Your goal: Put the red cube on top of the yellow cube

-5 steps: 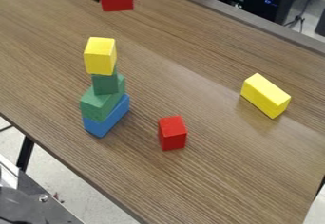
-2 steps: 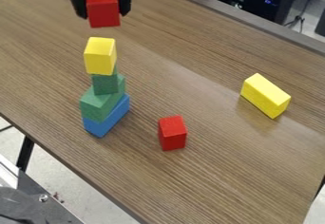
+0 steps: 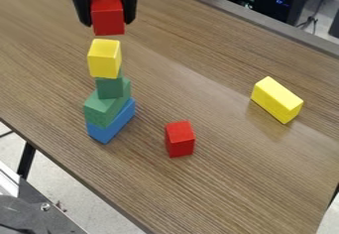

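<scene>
"Where is the red cube [image 3: 108,17]?"

"It's up in the air, near the top of the picture. The black gripper [image 3: 108,22] is pinching it, with one black finger on each side."

"Is it on the yellow cube [image 3: 104,59]?"

"No, it's hanging above it. I can see a thin bit of table [image 3: 218,188] between them, so they look apart. I can't tell if it's right over the middle."

"What is the yellow cube sitting on?"

"A small green block [image 3: 110,88]. It's the top of a tower! Under that is a bigger green block [image 3: 102,109], and a blue block [image 3: 109,126] is at the very bottom, on the table."

"Is the tower neat?"

"Not very. The blocks are turned different ways, but the tower stands up."

"What else is on the table?"

"Another red block [image 3: 179,140] stands near the tower, down and to the right of it. And a long yellow block [image 3: 277,100] lies well apart from the tower, over on the right side. It sits slanted."

"What is the table like?"

"Brown, with stripy wood lines. One black leg [image 3: 27,161] pokes out at the lower left."

"And past the far edge?"

"A big black box [image 3: 278,0] with a little blue light."
</scene>
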Robot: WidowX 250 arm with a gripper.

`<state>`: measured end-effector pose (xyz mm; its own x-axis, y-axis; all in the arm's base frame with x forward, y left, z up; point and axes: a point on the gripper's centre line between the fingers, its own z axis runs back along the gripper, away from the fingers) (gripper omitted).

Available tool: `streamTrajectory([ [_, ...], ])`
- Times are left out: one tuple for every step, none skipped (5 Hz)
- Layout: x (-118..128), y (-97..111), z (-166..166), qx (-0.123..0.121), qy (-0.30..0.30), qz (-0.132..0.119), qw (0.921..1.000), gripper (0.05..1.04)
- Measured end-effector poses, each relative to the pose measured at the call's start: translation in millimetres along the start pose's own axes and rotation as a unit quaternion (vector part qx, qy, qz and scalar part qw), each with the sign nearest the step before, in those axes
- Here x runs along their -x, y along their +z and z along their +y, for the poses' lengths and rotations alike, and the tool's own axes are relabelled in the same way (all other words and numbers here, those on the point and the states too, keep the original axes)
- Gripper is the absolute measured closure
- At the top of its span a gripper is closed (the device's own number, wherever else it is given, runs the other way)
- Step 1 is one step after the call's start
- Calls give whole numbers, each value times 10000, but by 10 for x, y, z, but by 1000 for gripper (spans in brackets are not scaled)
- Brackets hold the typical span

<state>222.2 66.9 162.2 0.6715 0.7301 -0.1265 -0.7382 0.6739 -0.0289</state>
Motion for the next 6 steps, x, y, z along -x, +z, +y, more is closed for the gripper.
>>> streamTrajectory([
  [-6, -34, 3, -52, 21, 85, 9999, 497],
  [1, -35, 5, -71, 36, 102, 9999, 497],
  [6, -38, 11, -92, 67, 126, 9999, 497],
  [-15, -106, 10, -165, 94, 268, 9995, 497],
  [-14, -233, 13, -230, 68, 482, 9985, 497],
  [-37, -254, 12, -225, 22, 425, 9988, 497],
])
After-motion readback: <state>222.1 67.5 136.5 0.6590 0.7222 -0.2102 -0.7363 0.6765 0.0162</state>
